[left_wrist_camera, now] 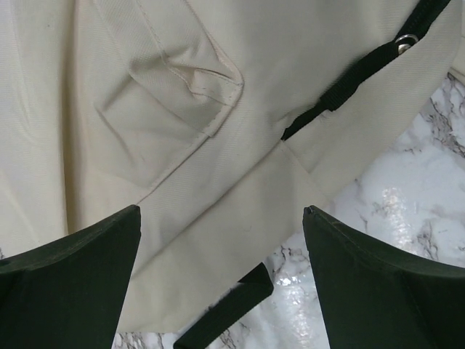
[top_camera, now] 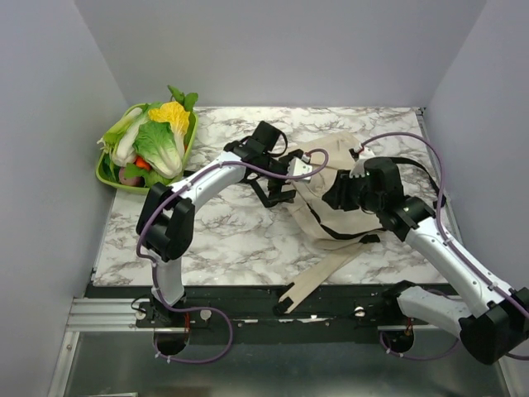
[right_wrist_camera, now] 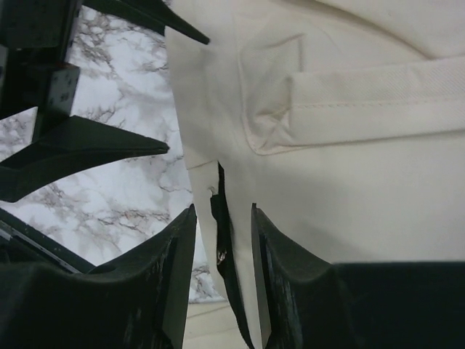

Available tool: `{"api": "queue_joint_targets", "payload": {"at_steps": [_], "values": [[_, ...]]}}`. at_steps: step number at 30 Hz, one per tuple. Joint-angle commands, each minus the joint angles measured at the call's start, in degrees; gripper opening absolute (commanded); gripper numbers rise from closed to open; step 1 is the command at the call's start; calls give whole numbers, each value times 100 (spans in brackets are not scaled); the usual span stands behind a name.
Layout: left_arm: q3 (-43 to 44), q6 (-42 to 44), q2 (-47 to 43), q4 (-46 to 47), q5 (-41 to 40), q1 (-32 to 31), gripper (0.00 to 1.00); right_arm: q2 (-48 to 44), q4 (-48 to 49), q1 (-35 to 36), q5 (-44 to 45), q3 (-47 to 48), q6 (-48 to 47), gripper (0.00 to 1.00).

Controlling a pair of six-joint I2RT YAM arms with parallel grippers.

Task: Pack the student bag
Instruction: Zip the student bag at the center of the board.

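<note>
The student bag is a beige cloth backpack with black trim, lying crumpled right of the table's middle. Its long beige straps trail to the front edge. My left gripper hovers at the bag's left edge, jaws wide open and empty; in the left wrist view beige cloth and a black strap tip lie below it. My right gripper hovers above the bag. In the right wrist view its jaws stand narrow, above a fold of the bag's edge with black zipper trim.
A green tray piled with toy vegetables stands at the back left. Grey walls close in the table on three sides. The left gripper's fingers show close by in the right wrist view. Bare marble lies left of the bag.
</note>
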Motion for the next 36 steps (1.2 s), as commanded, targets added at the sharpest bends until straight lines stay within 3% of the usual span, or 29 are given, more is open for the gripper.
{"api": "queue_joint_targets", "payload": {"at_steps": [1, 5, 17, 22, 32, 36], "values": [[7, 386, 144, 387, 316, 0, 99, 166, 550, 46, -616, -5, -603, 44], [-168, 395, 100, 439, 430, 0, 99, 561, 638, 230, -925, 74, -664, 48], [-538, 316, -102, 650, 308, -35, 99, 1019, 515, 433, -539, -75, -752, 53], [-547, -105, -172, 773, 377, -35, 99, 1160, 366, 450, -336, -101, -761, 51], [-1021, -1221, -208, 1932, 378, 88, 99, 1195, 514, 529, -99, -488, -533, 49], [-986, -1284, -164, 1916, 334, 105, 99, 1256, 471, 661, 67, -462, -506, 49]]}}
